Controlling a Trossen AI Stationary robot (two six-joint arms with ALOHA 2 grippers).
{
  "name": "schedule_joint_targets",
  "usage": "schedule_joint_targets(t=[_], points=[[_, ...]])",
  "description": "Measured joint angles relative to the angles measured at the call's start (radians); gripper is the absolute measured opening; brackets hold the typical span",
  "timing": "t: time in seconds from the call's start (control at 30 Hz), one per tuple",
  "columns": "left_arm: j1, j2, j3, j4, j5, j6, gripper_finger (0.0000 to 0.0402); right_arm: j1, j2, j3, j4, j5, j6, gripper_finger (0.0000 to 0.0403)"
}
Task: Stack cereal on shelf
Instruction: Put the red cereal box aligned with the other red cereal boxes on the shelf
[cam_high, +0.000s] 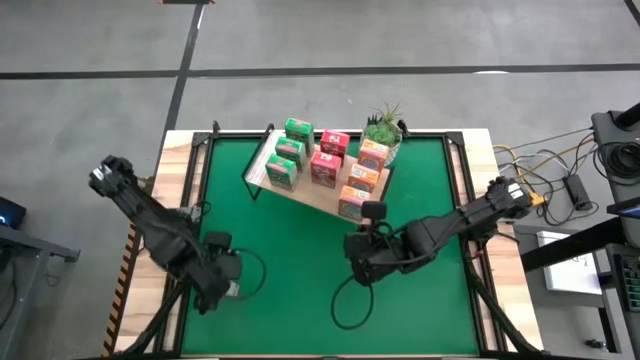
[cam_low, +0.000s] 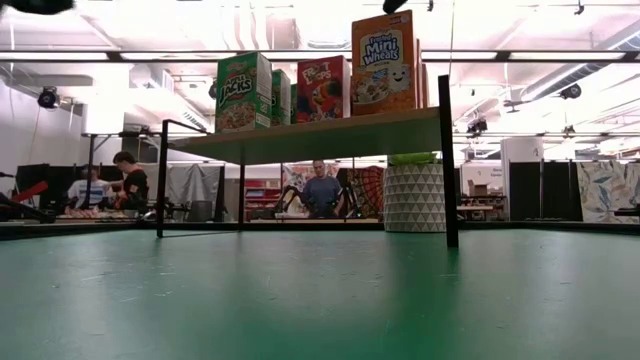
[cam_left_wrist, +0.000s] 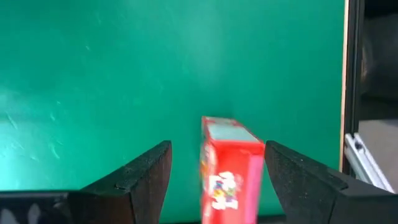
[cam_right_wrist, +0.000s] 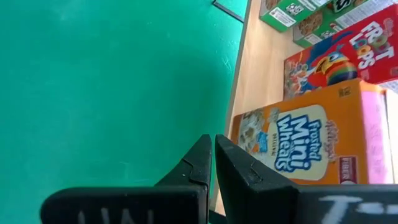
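Note:
The shelf (cam_high: 300, 192), a light-wood board on a thin black frame, stands at the far middle of the green mat. Green (cam_high: 288, 150), pink-red (cam_high: 328, 160) and orange (cam_high: 362, 175) cereal boxes stand in rows on it; the low view shows them upright on the board (cam_low: 330, 135). My left gripper (cam_left_wrist: 217, 171) is open over the near left of the mat, with one more pink-red box (cam_left_wrist: 231, 168) between its fingers. My right gripper (cam_right_wrist: 214, 158) is shut, near the shelf's near edge beside an orange box (cam_right_wrist: 298, 146), touching nothing. My left gripper points down at the mat with one finger on either side of the pink-red box. A gap shows at one finger (cam_left_wrist: 152, 177). The box's other side (cam_left_wrist: 258, 165) lies close to the other finger (cam_left_wrist: 292, 180), and I cannot tell whether they touch.
A potted green plant (cam_high: 383, 125) stands at the shelf's far right corner. The black shelf legs (cam_low: 447, 160) rise from the mat. A cable loops above the mat (cam_high: 345, 300) near the right arm. Open green mat lies between the arms and the shelf. People sit in the room beyond.

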Motion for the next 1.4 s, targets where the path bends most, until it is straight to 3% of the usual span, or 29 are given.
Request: schedule_joint_targets(t=[0.23,0.43,1.4], points=[[-0.113,0.072,0.023,-0.061,0.010,-0.134,0.0240,0.007,-0.020,-0.038,0.036,0.002,0.026,0.0012],[-0.131,0.113,0.009,-0.073,0.019,-0.207,0.0240,0.007,-0.021,-0.039,0.056,0.005,0.017,0.0012],[-0.145,0.154,0.006,-0.094,0.030,-0.190,0.0240,0.010,-0.021,-0.049,0.056,-0.011,0.026,0.0012]])
